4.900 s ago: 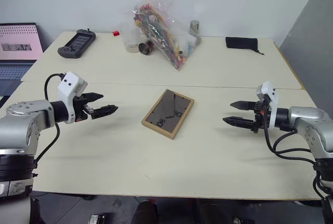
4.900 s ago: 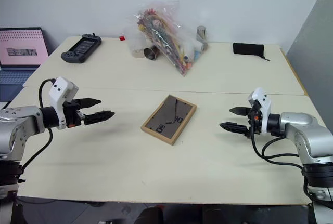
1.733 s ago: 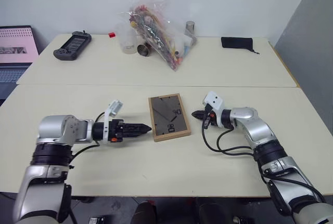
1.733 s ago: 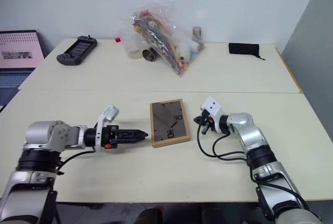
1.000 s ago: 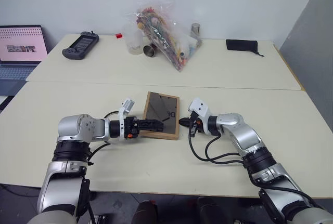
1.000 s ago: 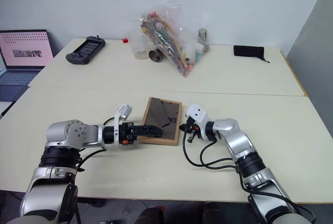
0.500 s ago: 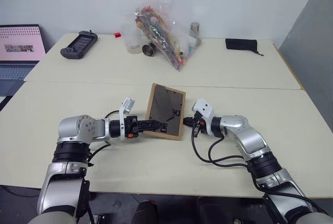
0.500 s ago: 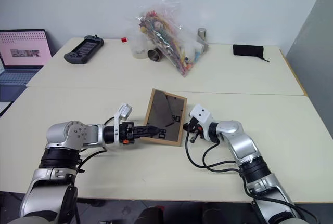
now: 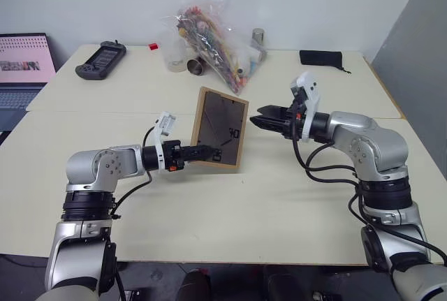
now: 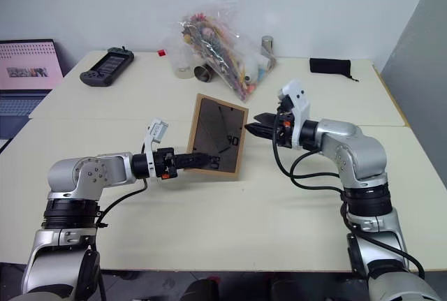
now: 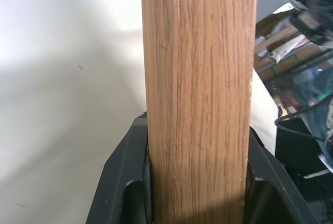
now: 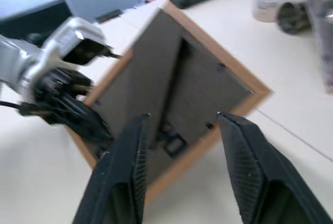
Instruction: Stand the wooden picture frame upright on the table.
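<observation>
Left gripper [image 9: 202, 152]: clenching the lower left edge of the frame [image 9: 219, 128]; in the left wrist view its two black fingers [image 11: 120, 182] are pressing on either side of the wooden edge.
Right gripper [image 9: 264, 119]: standing released, its fingers spread apart, just beside the frame's upper right edge and not touching it.
Frame: standing nearly upright near the middle of the table [image 9: 230, 210], its bottom edge sitting on the tabletop, its top leaning slightly, its dark back panel facing the robot.
Stand: lying as a dark strip against the back panel in the right wrist view; whether it is folded out, I cannot tell.
Table: stretching pale and wide under everything, with a seam running across behind the frame.
Bag [image 9: 213, 40]: lying at the far side, clear plastic with colourful items showing inside.
Cup [image 9: 195, 67]: lying on its side next to the bag, metal.
Controller [image 9: 101, 59]: sitting at the far left.
Pouch [image 9: 321, 57]: lying at the far right, black.
Laptop [image 9: 22, 63]: showing its lit screen beyond the left edge.
</observation>
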{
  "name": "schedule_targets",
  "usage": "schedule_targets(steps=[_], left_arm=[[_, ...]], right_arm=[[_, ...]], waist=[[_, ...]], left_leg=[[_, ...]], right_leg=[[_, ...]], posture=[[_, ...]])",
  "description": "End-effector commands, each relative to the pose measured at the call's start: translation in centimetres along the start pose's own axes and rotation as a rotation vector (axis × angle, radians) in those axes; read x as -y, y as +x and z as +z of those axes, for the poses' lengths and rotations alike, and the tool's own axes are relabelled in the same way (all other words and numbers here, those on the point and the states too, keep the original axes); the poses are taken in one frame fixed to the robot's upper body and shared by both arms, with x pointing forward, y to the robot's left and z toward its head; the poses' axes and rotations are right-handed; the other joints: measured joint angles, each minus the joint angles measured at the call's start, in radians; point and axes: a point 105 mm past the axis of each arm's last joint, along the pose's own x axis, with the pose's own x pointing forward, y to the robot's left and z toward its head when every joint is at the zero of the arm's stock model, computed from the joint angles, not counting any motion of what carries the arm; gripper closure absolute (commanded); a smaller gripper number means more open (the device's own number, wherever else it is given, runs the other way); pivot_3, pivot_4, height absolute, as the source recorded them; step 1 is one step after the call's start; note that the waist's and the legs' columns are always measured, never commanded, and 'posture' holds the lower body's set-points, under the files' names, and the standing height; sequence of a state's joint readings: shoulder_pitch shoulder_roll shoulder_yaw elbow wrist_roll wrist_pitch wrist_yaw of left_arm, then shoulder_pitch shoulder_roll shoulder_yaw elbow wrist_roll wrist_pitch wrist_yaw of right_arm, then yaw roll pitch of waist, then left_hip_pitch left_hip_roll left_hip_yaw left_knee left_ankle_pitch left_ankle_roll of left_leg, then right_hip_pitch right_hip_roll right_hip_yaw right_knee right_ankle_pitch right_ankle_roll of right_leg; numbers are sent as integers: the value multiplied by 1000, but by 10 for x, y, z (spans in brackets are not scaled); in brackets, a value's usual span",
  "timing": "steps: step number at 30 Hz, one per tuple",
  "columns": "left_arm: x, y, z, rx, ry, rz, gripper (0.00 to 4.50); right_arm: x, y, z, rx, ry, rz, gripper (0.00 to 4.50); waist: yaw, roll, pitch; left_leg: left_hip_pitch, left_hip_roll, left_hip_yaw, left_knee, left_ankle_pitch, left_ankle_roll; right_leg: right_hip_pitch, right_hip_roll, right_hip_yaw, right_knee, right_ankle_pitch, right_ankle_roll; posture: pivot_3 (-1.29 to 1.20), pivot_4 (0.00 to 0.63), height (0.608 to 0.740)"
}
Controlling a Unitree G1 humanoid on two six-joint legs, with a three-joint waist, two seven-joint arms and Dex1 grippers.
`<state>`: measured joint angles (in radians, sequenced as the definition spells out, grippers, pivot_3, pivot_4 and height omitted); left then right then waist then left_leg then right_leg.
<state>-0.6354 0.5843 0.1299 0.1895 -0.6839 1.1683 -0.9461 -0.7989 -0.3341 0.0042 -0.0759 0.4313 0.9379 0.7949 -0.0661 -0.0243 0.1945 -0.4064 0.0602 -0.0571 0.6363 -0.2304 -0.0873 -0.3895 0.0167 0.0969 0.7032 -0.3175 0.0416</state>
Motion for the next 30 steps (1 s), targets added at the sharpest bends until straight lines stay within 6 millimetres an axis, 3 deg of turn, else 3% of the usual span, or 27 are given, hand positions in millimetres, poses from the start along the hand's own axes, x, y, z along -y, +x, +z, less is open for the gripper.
schedule_targets(steps=[1,6,9,16,19,23,30], left_arm=[[19,-2,16,57,78,-61,3209],[21,-2,17,60,91,-54,3209],[22,-2,17,61,87,-58,3209],[24,1,16,57,90,-64,3209],[24,1,16,56,93,-61,3209],[24,-2,19,68,84,-60,3209],[20,-2,20,85,19,-50,3209]], right_arm=[[-11,11,20,47,-17,44,1269],[-17,26,24,63,-9,75,100],[-18,35,22,53,-30,71,20],[-49,56,25,78,-64,193,20],[-61,50,27,82,-74,255,20],[-69,28,25,64,-71,345,20],[-53,3,13,-2,-95,288,20]], waist=[[1,0,0],[6,0,0],[7,0,0],[7,0,0],[8,0,0],[9,0,0],[10,0,0]], left_leg=[[-1,0,0,0,0,0],[-3,0,0,-2,0,0],[-3,0,0,-4,0,0],[-4,0,0,-6,0,0],[-4,0,0,-6,0,0],[-7,0,-1,-6,0,0],[-9,0,-1,-5,0,0]], right_leg=[[-1,0,0,0,0,0],[-2,-1,-1,-5,0,0],[-2,-1,-1,-6,0,0],[-4,-1,-1,-6,0,0],[-4,-1,-1,-6,0,0],[-6,-1,-2,-6,0,0],[-7,-1,-2,-6,0,0]], posture=[[0,150,740],[0,150,740],[0,150,740],[0,150,740],[0,150,740],[0,150,740],[0,150,740]])
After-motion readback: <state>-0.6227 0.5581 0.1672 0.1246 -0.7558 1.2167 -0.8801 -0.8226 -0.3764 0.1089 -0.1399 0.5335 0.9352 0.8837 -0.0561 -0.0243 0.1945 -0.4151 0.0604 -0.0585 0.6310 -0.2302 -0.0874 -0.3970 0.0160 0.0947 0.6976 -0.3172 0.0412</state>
